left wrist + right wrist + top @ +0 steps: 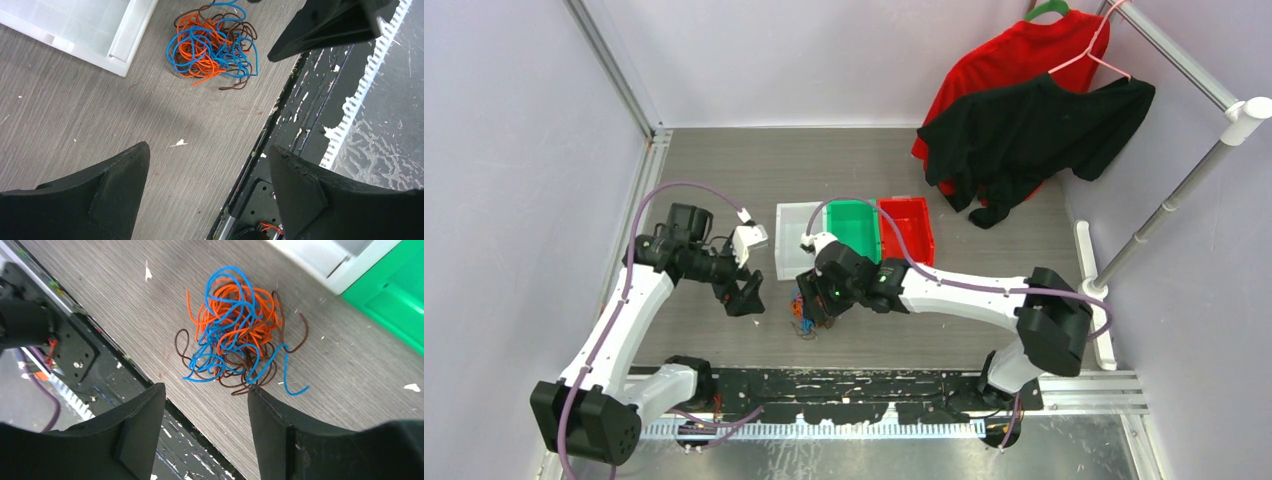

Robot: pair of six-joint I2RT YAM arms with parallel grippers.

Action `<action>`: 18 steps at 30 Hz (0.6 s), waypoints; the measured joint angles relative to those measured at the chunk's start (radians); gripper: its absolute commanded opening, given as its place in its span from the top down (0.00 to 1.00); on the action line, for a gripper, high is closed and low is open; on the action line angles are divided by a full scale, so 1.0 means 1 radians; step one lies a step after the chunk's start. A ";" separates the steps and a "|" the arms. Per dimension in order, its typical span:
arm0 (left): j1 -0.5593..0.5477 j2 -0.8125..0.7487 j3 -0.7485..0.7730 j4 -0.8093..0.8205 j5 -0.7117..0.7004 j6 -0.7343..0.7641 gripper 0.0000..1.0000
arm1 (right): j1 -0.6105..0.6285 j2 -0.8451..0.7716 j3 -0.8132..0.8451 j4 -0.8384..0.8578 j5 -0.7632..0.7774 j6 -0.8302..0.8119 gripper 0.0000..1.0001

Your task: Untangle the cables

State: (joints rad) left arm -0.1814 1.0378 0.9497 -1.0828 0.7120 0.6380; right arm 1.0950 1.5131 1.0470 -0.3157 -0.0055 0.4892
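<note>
The cables (pixel 235 340) lie as one tangled knot of blue, orange and dark brown wires on the grey table near its front edge. The knot also shows in the left wrist view (pixel 212 45) and, small, in the top view (pixel 802 312). My right gripper (pixel 205 390) is open and empty, just above the knot's near side. In the top view the right gripper (pixel 816 308) hangs over the knot. My left gripper (pixel 207 150) is open and empty, a short way to the left of the knot; in the top view the left gripper (pixel 749 297) stands apart from it.
A white bin (pixel 782 250), a green bin (pixel 868 245) and a red bin (pixel 921 232) stand in a row behind the knot. Red and black shirts (pixel 1034 120) hang on a rack at the back right. The black base rail (pixel 864 385) runs along the table's front edge.
</note>
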 measured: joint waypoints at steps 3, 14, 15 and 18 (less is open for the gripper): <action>0.000 0.000 0.000 -0.001 -0.001 0.001 0.12 | 0.014 0.043 -0.008 0.001 0.000 0.005 0.37; 0.000 -0.003 0.000 -0.029 -0.014 0.006 0.12 | 0.025 0.167 0.003 0.054 -0.023 0.025 0.99; 0.000 -0.003 0.000 -0.030 -0.014 0.006 0.12 | 0.025 0.167 0.004 0.054 -0.023 0.025 0.99; 0.000 -0.006 0.000 -0.035 -0.016 0.008 0.12 | 0.025 0.150 0.014 0.054 -0.023 0.028 0.99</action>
State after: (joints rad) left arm -0.1814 1.0317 0.9497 -1.1175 0.6964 0.6456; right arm 1.1202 1.6634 1.0607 -0.2619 -0.0280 0.5175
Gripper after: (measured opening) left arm 0.883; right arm 0.028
